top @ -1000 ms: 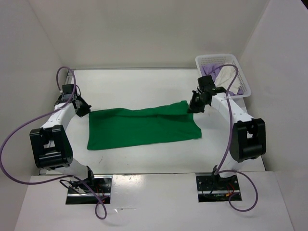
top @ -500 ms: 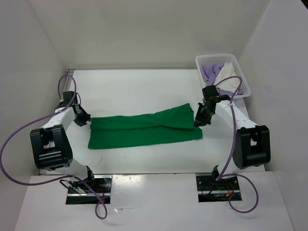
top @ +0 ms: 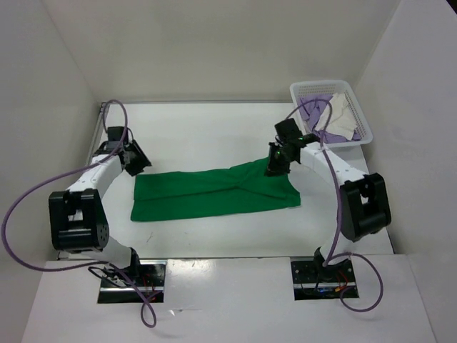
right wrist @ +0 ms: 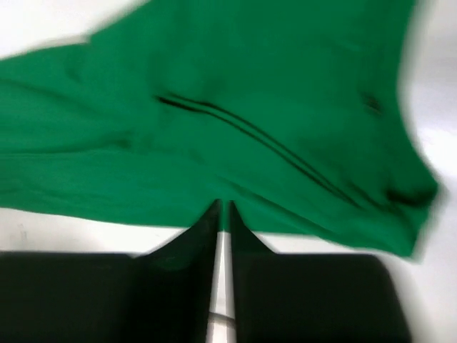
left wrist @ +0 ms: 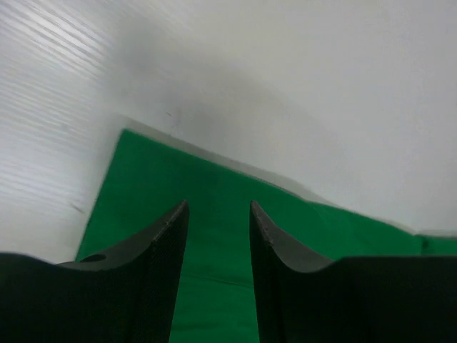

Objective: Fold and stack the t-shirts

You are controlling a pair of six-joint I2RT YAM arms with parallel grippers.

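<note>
The bright green t-shirt (top: pixel 214 193) lies flat as a long folded band across the table's middle. My left gripper (top: pixel 136 161) hovers open at its far left corner; in the left wrist view (left wrist: pixel 218 207) the green cloth (left wrist: pixel 214 214) shows between the spread fingers, ungripped. My right gripper (top: pixel 273 166) sits at the shirt's far right edge. In the right wrist view (right wrist: pixel 223 207) its fingers are closed to a thin slit, with the tips hovering above the green cloth (right wrist: pixel 235 107), holding nothing. The lavender t-shirt (top: pixel 308 108) and the cream-white t-shirt (top: pixel 345 118) lie bunched in the basket.
The white mesh basket (top: pixel 364 132) stands at the table's far right corner, just behind my right arm. White walls enclose the table on the left, back and right. Purple cables loop off both arms.
My left gripper moved right from beside the shirt to over its far left corner. My right gripper swung out right, then back left over the far right edge, which shifted inward.
</note>
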